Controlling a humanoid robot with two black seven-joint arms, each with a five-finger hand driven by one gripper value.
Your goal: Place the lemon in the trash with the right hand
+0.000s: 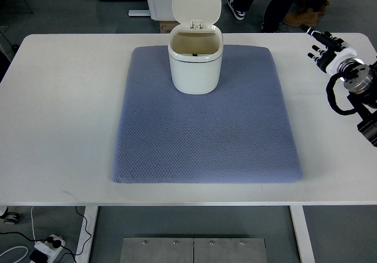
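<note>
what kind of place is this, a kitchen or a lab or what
Most likely a robotics lab or test room, not a kitchen: a plain white table with a blue mat, the robot's right hand at its edge, and power cables on the floor.

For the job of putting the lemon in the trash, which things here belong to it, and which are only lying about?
Job: trash bin, lid open; right hand, holding nothing. No lemon is visible.

Lying about: blue mat, white table, a person's shoes, power strip.

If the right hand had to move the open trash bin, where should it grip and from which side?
Grip the trash bin around its rounded lower body, coming in from its right, where the right hand is. The raised lid stands at the back, and the open rim offers only a thin edge.
</note>
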